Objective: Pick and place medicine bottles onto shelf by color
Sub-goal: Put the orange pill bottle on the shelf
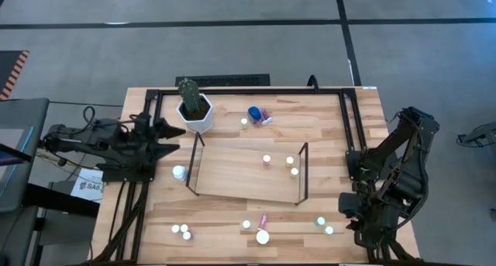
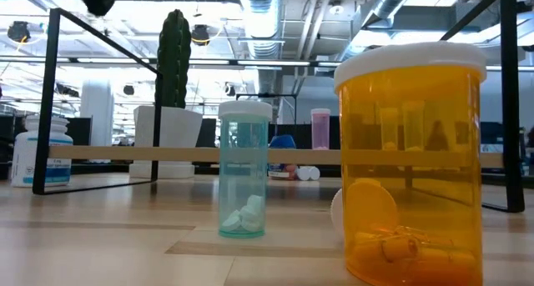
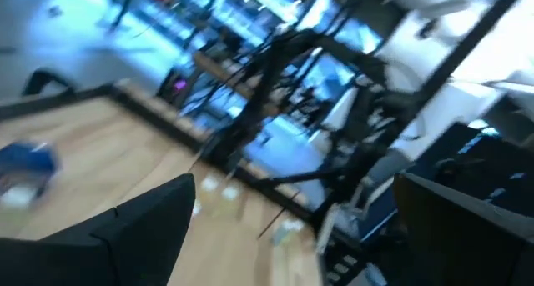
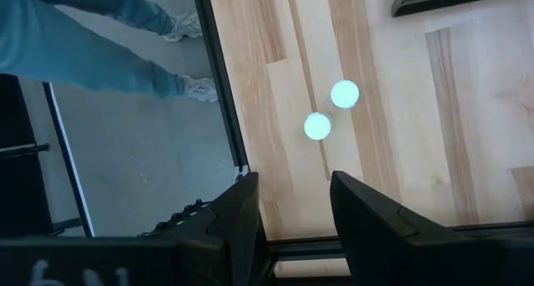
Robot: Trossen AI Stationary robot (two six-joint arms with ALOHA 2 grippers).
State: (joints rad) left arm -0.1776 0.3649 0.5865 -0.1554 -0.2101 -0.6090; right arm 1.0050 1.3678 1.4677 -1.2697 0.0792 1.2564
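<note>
Overhead, you see the shelf (image 1: 246,173) lying mid-worktop, with three small medicine bottles on it: one (image 1: 266,160) near its middle and two (image 1: 292,166) toward its right end panel. Behind the shelf sit the blue-capped bottle (image 1: 254,113) and the cactus pot (image 1: 195,109). One white-capped bottle (image 1: 179,172) stands just outside the shelf's left panel, a cluster of three (image 1: 181,231) lies at the front left, more bottles (image 1: 260,231) sit front centre, and two teal-capped ones (image 1: 325,225) stand front right. Your left tool (image 1: 172,138) is at the worktop's (image 1: 232,212) left edge beside the pot, fingers spread wide and empty. Your right tool (image 1: 346,207) hangs at the front right corner, close to the teal pair.

At worktop level, you face an orange bottle (image 2: 410,161) close up and a teal bottle (image 2: 244,180) with white tablets inside; a pink bottle (image 2: 320,128) stands on the shelf board behind.

From the left wrist, the picture is blurred; the dark fingers (image 3: 138,228) stand far apart with nothing between.

From the right wrist, the right tool's fingers (image 4: 238,215) are partly apart, holding nothing, with the two teal caps (image 4: 330,109) on the wood beyond. A person's legs (image 4: 92,40) stand on the floor beside the worktop.
</note>
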